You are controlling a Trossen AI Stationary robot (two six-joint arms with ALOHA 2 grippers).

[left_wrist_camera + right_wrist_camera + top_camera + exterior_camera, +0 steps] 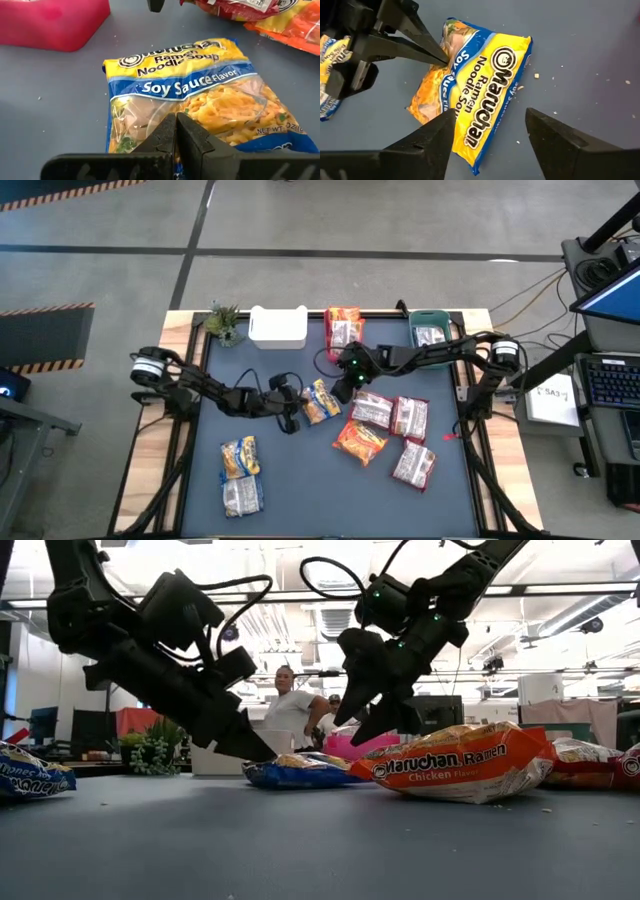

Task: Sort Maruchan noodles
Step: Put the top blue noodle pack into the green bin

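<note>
A blue-and-yellow Soy Sauce noodle packet [320,402] lies flat on the dark mat at the table's middle. My left gripper [291,420] comes in from the left, shut, with its tips at the packet's left end [451,56]. My right gripper [490,112] hangs open above the same packet [480,85], one finger over its edge and the other over bare mat, both clear of the packet. Other noodle packets lie to the right, orange [360,442] and silvery-red [410,418], and two blue-yellow ones [240,457] lie at the near left. My left gripper puts its shut fingertips [442,57] on the packet's clear-window end [200,107], near that end's edge. The fingers slant down from the table's left. The packet lies flat on the mat under them.
Along the far edge stand a small green plant [225,323], a white bin [277,327], a pink bin [343,330] holding orange packets and a teal bin [432,330] holding a packet. In the low view, people show in the room behind the table.
</note>
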